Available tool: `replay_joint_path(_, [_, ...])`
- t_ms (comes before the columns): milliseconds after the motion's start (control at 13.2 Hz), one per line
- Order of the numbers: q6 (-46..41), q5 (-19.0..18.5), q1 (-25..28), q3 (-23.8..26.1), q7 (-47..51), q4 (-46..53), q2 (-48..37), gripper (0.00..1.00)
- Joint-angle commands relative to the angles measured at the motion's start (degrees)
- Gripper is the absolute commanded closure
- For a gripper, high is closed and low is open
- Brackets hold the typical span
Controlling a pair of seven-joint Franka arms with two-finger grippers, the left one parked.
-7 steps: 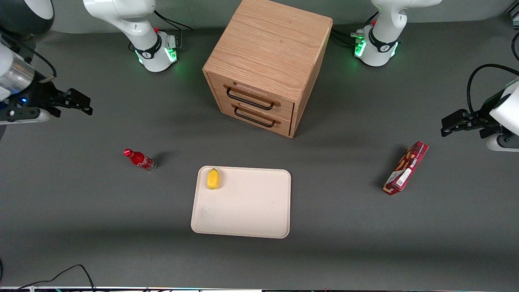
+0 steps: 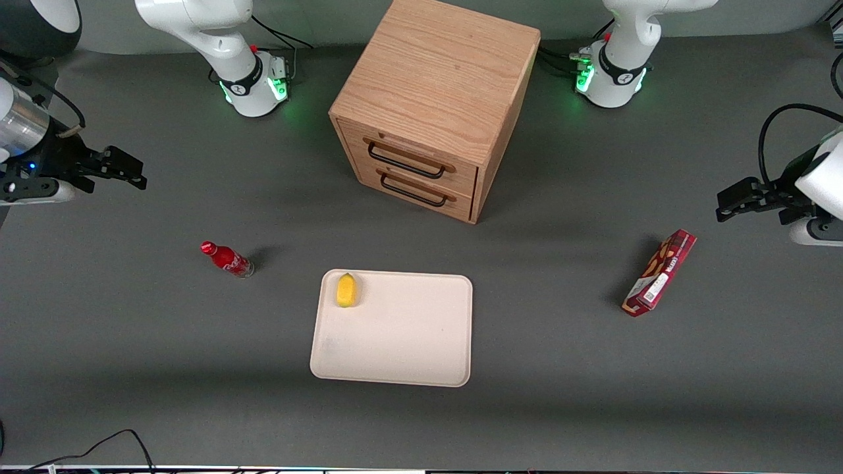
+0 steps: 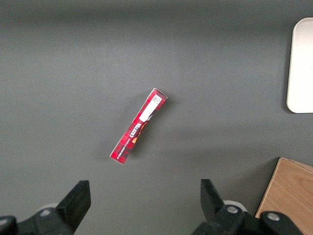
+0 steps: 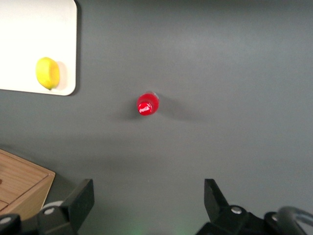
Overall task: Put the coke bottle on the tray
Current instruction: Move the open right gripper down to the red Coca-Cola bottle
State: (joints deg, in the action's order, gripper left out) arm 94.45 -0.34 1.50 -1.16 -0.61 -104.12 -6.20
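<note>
The coke bottle [image 2: 226, 259], small, slim and red with a red cap, stands upright on the grey table toward the working arm's end, beside the tray. The right wrist view shows its red cap from above [image 4: 146, 105]. The tray [image 2: 408, 342] is large, flat and cream-beige; a yellow lemon [image 2: 346, 290] lies in one of its corners. Its corner also shows in the right wrist view [image 4: 29, 29]. My gripper [image 2: 135, 172] is open and empty, raised above the table, farther from the front camera than the bottle. It also shows in the right wrist view [image 4: 146, 198].
A wooden drawer cabinet [image 2: 435, 105] with two black handles stands farther from the camera than the tray. A red snack box [image 2: 660, 272] lies toward the parked arm's end. Cables [image 2: 99, 447] lie at the table's near edge.
My gripper has barely moved. The bottle, tray and lemon have not moved.
</note>
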Motion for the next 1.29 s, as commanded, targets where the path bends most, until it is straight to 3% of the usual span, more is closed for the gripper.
replay_joint_path(0, [2.0,0.8,-0.6,0.4,0.5,0.0,5.0,0.0])
replay_joint_path(530, [35.0,0.8,0.2,1.6,0.5,-21.1,9.5,0.01])
replay_joint_path(833, [40.0,0.6,0.2,2.5,1.1,-24.6,10.2,0.02])
replay_joint_path(1061, [41.7,0.5,0.1,2.6,1.1,-25.7,10.4,0.3])
replay_joint_path(1212, [42.7,0.5,0.2,2.6,1.2,-26.1,11.0,0.62])
